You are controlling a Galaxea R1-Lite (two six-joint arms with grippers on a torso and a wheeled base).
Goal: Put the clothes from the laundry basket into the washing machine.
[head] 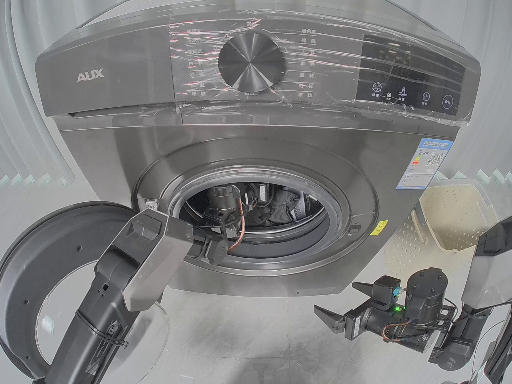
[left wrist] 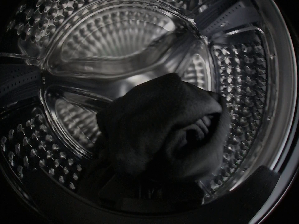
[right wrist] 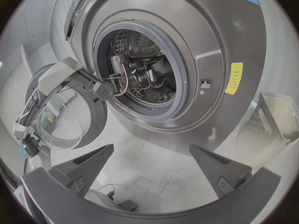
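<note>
The washing machine [head: 256,134] stands with its round opening [head: 256,220] uncovered. My left arm goes through that opening, and my left gripper [head: 265,196] [right wrist: 152,75] is deep inside the drum [left wrist: 118,41], right against a dark garment [left wrist: 162,125] [right wrist: 162,87]. The garment bunches up in front of the left wrist camera and hides the gripper. A cream laundry basket [head: 453,220] [right wrist: 274,125] sits on the floor to the right of the machine, its visible inside bare. Low in front of the basket, my right gripper [head: 336,298] [right wrist: 149,148] is open and holds nothing.
The machine's door [head: 53,284] [right wrist: 62,125] hangs swung open to the left, beside my left arm. Grey floor [head: 256,337] lies bare in front of the machine. White curtains hang behind on both sides.
</note>
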